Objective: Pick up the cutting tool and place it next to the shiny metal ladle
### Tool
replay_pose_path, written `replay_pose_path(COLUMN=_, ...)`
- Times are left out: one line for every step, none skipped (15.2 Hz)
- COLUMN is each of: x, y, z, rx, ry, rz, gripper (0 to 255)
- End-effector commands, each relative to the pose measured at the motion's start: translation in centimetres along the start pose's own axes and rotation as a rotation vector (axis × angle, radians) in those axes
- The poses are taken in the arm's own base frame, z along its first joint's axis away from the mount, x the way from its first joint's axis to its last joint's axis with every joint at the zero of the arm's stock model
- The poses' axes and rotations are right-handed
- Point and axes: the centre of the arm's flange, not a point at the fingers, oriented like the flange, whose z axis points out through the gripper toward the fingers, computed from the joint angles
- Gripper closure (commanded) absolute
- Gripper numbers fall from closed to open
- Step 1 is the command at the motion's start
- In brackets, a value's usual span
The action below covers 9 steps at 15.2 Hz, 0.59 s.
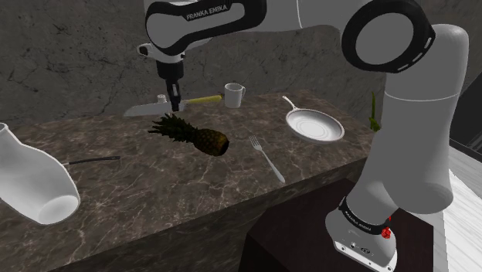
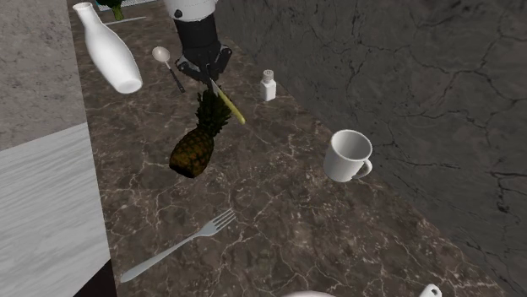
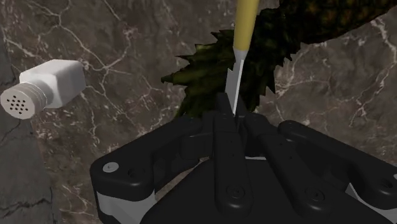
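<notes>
We see our gripper (image 3: 230, 109) clamped on the yellow-handled knife (image 3: 244, 25) by its blade, close by the pineapple's (image 1: 208, 141) crown, near the counter's (image 1: 154, 202) back edge.

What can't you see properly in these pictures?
Knife: wrist view, blade end hidden inside the shut gripper.
Pineapple: wrist view, fruit cut off by the picture's edge.
White bottle: shoulder view, neck cut off by the left edge.
</notes>
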Motion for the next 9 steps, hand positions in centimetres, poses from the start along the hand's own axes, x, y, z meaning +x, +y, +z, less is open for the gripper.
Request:
replay_pose_path(x=2.3, y=-1.2, z=0.1, rx=0.000, ry=0.000, rz=0.001, gripper=255)
replay_pose_path(x=3.5, y=-1.7, z=0.1, rx=0.000, ry=0.000, rz=0.001, gripper=255)
replay_pose_path(x=4.7, y=-2.3, z=0.1, rx=0.000, ry=0.000, rz=0.001, gripper=255)
replay_pose_path(x=5.8, y=-2.9, z=0.1, rx=0.000, ry=0.000, rz=0.001, gripper=255)
replay_pose_path(x=7.3, y=-3.5, z=0.1, rx=0.000, ry=0.000, rz=0.001, gripper=255)
replay_pose_path(x=7.3, y=-3.6, z=0.6, rx=0.000, ry=0.000, rz=0.001, gripper=255)
replay_pose_path(x=7.3, y=-3.6, z=1.1, rx=0.000, ry=0.000, rz=0.001, gripper=255)
replay_pose_path(x=7.3, y=-3.6, z=1.7, rx=0.000, ry=0.000, rz=0.001, gripper=255)
replay_pose_path(x=7.3, y=-3.6, z=2.2, rx=0.000, ry=0.000, rz=0.001, gripper=255)
